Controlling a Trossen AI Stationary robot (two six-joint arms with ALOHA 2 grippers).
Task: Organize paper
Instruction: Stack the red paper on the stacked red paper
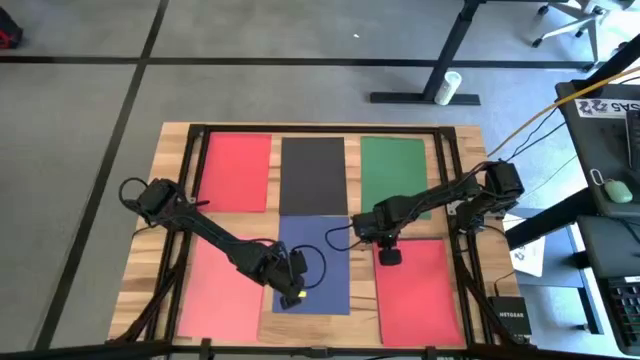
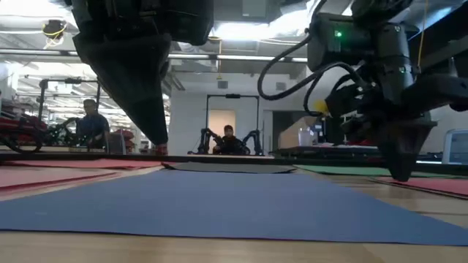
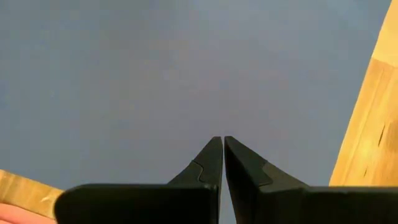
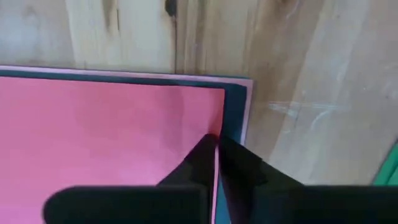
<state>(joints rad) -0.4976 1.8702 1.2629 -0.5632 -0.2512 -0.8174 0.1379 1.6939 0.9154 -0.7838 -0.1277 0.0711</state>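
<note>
1. Left gripper (image 1: 290, 290) closed, empty, tips above blue sheet (image 1: 315, 262) at worktop (image 1: 470, 190) front.
2. Right gripper (image 1: 389, 255) closed at red sheet (image 1: 420, 290) corner.
3. Paper likely light, limp, slippery; lift by an edge.

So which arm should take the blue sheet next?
Left, probably. Its pincer sits over the blue sheet, fingers shut, in the left wrist view. The right pincer is at the corner of the red sheet instead.
</note>
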